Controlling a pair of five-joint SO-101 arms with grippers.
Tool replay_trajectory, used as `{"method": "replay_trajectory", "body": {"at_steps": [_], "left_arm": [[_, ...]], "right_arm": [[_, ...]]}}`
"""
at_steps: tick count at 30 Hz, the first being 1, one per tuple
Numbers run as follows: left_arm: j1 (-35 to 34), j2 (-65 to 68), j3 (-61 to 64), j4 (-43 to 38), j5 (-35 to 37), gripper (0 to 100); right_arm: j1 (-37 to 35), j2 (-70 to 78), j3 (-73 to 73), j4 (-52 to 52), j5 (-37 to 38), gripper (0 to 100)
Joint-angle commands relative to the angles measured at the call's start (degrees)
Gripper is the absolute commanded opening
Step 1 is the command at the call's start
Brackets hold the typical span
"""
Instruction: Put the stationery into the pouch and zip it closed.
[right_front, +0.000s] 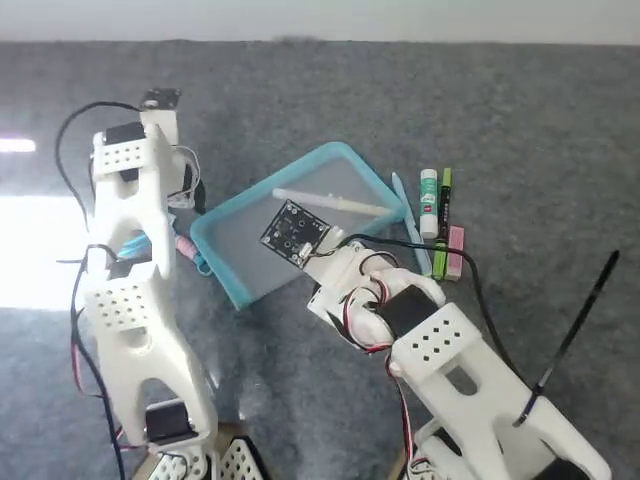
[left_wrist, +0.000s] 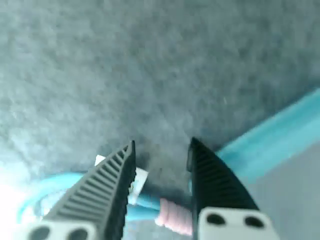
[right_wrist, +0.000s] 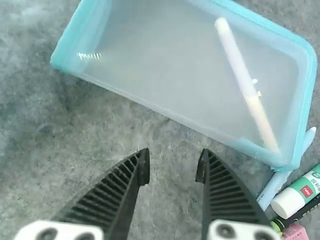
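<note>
Translucent teal-rimmed plastic pouch: likely light, floppy, slick | hold: pink zip tab | left gripper, right gripper: jaws apart, empty

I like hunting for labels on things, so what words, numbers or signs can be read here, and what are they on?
No text here can be read.
On the glue stick: a small red mark on the green label, too blurred to read.
On the pouch: faint pale marks near one corner, too blurred to tell whether they are print.
</note>
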Motion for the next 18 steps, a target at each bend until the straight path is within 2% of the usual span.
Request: {"method": "replay_trajectory", "body": {"at_steps": [1,5,10,15,17,18], "left_arm": [[-0.1,-4.0,-3.2,9.2,-6.9,14],[0.0,-8.2,-3.1,17.8,-15.7,14],[0.0,-17.8,3.7,17.8,-23.1,14],[-2.8,-35.7,7.6,16.8,-22.7,14],[-2.8,-43.1,15.4,16.1,-23.6,14],[-2.5,-46.2,21.0,14.0,-26.5,14]], "right_arm": [[-0.1,0.6,0.2,-0.3,0.8,17.3],[-0.3,0.5,3.2,1.8,6.0,17.3],[0.0,-0.1,5.2,3.6,7.7,17.3],[0.0,-0.2,2.9,6.4,7.6,17.3],[0.0,-0.2,2.3,7.7,7.5,17.3],[0.0,-0.2,2.3,8.0,7.5,17.3]]}}
